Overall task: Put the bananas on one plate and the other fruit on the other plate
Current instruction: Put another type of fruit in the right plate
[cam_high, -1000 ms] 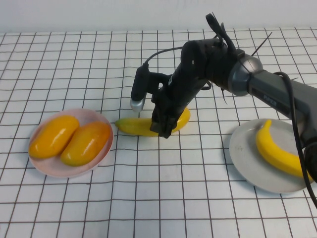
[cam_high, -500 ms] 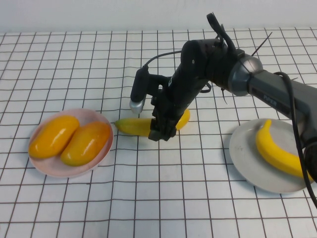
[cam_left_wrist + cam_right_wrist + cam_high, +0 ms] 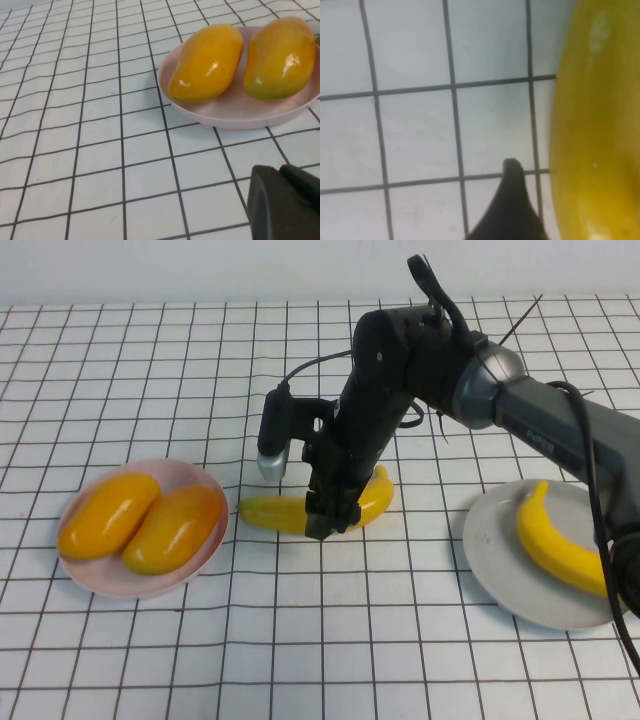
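Yellow banana under the right gripper, in the middle of the grid table.

The grey plate (image 3: 500,575) at the robot's right carries one banana (image 3: 555,540); the pink plate (image 3: 95,575) at its left carries both mangoes (image 3: 140,520). Between them the second banana (image 3: 275,512) lies on the table (image 3: 330,640), and the right gripper (image 3: 333,517) stands over its middle, but a grasp cannot be told. The left gripper (image 3: 287,202) hovers near the pink plate; it is shut and empty.

Two bananas (image 3: 300,512), two mangoes (image 3: 108,514), two plates (image 3: 120,580).
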`<state>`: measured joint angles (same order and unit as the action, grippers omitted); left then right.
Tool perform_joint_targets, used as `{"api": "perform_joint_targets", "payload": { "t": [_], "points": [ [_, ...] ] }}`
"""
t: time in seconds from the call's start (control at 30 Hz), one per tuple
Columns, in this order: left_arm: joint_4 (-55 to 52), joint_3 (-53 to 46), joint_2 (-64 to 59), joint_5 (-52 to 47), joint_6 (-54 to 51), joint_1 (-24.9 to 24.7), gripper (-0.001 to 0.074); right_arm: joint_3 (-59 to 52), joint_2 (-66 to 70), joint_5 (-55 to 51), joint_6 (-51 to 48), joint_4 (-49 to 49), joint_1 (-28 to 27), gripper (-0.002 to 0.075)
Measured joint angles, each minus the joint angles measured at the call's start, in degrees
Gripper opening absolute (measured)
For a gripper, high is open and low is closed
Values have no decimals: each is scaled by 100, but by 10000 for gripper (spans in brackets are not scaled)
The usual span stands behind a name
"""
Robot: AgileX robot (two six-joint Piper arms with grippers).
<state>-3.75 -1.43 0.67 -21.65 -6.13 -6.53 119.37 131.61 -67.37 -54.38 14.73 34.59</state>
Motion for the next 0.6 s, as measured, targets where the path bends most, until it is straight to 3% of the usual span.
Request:
{"api": "perform_joint_targets", "payload": {
  "t": [0.43, 0.5, 0.6],
  "points": [
    [0, 0, 0, 0, 0, 0, -2, 27, 396, 209, 0, 40, 0, 485],
    [0, 0, 0, 0, 0, 0, -2, 26, 405, 264, 0, 40, 0, 447],
    [0, 0, 0, 0, 0, 0, -2, 38, 405, 308, 49, 27, 0, 305]
  ]
}}
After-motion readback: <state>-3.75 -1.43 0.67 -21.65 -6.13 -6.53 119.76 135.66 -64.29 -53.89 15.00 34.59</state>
